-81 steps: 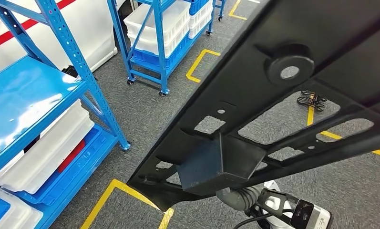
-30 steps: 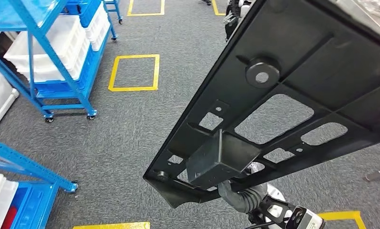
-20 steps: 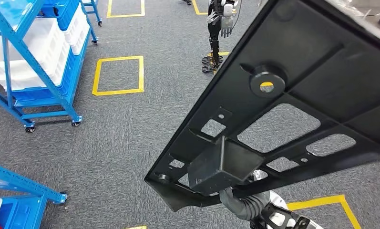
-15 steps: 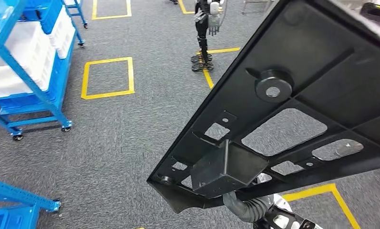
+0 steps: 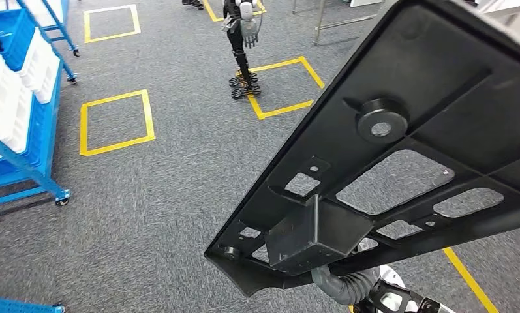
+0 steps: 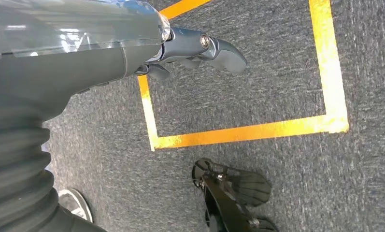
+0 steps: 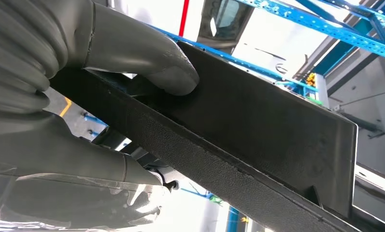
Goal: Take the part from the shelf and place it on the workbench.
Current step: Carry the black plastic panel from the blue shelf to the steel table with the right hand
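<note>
As seen from the head view, item one is the part (image 5: 400, 156): a large, flat black moulded panel with cut-outs, a round boss and a box-like block, carried tilted in the air above the grey carpet (image 5: 152, 195), judged rigid and light but unwieldy, best held along a stiff edge rib. From the left wrist view, the left hand (image 6: 195, 48) hangs over yellow floor tape (image 6: 248, 131) holding nothing, fingers apparently open and nearly straight, though partly hidden. From the right wrist view, the right hand (image 7: 108, 92) clamps the part's edge, thumb (image 7: 147, 58) pressed on one face.
</note>
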You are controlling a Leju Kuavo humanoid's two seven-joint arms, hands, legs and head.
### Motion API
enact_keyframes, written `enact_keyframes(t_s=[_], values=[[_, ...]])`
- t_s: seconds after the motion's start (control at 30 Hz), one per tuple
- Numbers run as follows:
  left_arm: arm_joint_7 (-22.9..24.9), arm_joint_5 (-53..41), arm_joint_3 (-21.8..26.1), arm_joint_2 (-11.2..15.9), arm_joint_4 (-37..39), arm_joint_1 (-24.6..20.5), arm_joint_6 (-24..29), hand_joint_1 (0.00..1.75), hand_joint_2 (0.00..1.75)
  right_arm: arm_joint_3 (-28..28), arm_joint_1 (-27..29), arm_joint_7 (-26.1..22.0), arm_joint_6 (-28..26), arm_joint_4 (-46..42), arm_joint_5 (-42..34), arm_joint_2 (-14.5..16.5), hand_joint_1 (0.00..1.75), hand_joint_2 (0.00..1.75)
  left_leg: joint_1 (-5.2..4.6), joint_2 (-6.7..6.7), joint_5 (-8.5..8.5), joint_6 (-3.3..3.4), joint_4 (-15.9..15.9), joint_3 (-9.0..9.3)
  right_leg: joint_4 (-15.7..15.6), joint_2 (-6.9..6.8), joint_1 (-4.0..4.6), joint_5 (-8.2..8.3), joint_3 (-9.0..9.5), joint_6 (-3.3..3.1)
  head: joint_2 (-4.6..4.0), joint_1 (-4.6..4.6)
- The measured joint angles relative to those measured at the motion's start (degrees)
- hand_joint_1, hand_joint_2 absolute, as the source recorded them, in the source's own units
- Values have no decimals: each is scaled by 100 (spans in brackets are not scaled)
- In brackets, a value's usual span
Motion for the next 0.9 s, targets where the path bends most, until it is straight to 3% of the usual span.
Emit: enact_keyframes(t_s=[0.03, 0.07, 0.13, 0.2, 0.27, 0.33, 0.4, 0.47, 0.5, 0.53, 0.57, 0.63, 0.7, 0.77, 0.83, 0.9], values=[[-2, 3, 0, 1, 0, 3, -1, 0, 175, 4, -8, 1, 22, 19, -11, -4, 175, 175, 3, -9, 165, 1, -166, 51, 12, 65, -2, -5, 4, 7, 0, 0], [-6, 7, 0, 4, 0, 3, -1, 0, 175, 9, -25, 1, 51, 38, -32, -8, 175, 175, 11, -52, 403, 4, -529, 199, 31, 130, -7, -14, 7, 20, 0, 0], [-14, 18, 2, 9, 0, -1, -2, 0, 175, 25, -84, 1, 123, 84, -88, -13, 175, 175, 30, -252, 725, 24, -1274, 515, 87, 251, -5, -37, -15, 64, 0, 0], [-13, 30, 4, 12, 0, -3, 1, 0, 175, 48, -144, 2, 194, 134, -139, -15, 175, 175, 26, -358, 775, 68, -1547, 625, 122, 353, -8, -34, -63, 127, 0, 0], [-9, 37, 4, 10, 0, -14, 7, 0, 175, 82, -174, 2, 253, 191, -167, -19, 175, 175, 11, -263, 810, 140, -1576, 627, 124, 406, -21, -17, -96, 198, 0, 0], [-10, 40, 5, 7, 0, -33, 11, 0, 175, 130, -219, 2, 299, 251, -165, -23, 175, 175, 14, -159, 848, 221, -1616, 633, 289, 199, -17, -138, -180, 252, 0, 1], [-11, 42, 7, 5, 0, -29, 16, 0, 175, 186, -302, 7, 334, 327, -155, -22, 175, 175, 6, -44, 859, 267, -1633, 630, 877, -80, -21, -475, -459, 289, 0, 2], [-11, 42, 9, 5, 0, -14, 17, 0, 175, 251, -377, 42, 386, 423, -164, -21, 175, 175, -10, 85, 853, 279, -1631, 621, 1591, -157, -42, -759, -811, 317, 0, 1], [-11, 42, 10, 5, 0, -15, 17, 0, 175, 286, -410, 67, 418, 474, -172, -21, 175, 175, -14, 148, 848, 279, -1630, 620, 1731, -170, -49, -761, -883, 323, 0, 1], [-11, 45, 10, 5, 0, -21, 17, 0, 175, 318, -445, 92, 449, 524, -179, -21, 175, 175, -16, 203, 844, 275, -1630, 624, 1636, -187, -52, -654, -833, 321, 0, 1], [-11, 51, 11, 3, 0, -30, 17, 0, 175, 343, -484, 109, 476, 574, -185, -21, 175, 175, -18, 253, 836, 267, -1629, 634, 1318, -223, -51, -469, -665, 307, 0, 2], [-13, 68, 13, -7, 0, -43, 18, 0, 175, 395, -579, 120, 515, 672, -198, -21, 175, 175, -28, 342, 814, 235, -1628, 664, 499, -423, -7, -158, -228, 246, 0, 2], [-16, 92, 15, -19, 0, -47, 22, 0, 175, 453, -661, 106, 560, 764, -211, -18, 175, 175, -40, 422, 791, 182, -1626, 684, 104, -535, 53, -75, -31, 181, 0, 1], [-19, 113, 16, -31, 0, -57, 38, 0, 175, 507, -702, 81, 617, 845, -219, -15, 175, 175, -40, 505, 776, 119, -1636, 708, 75, -431, 71, -67, -37, 130, 0, 1], [-24, 128, 23, -49, 1, -73, 63, 0, 175, 579, -762, 58, 668, 923, -239, -10, 175, 175, -24, 404, 676, 59, -1518, 685, 19, -330, 43, -33, -11, 70, 0, 1], [-30, 153, 48, -64, 1, -77, 93, 0, 175, 664, -887, 44, 700, 1007, -314, 13, 175, 175, -6, 156, 372, 24, -970, 432, -20, -228, 14, -4, 10, 14, 0, 0]])
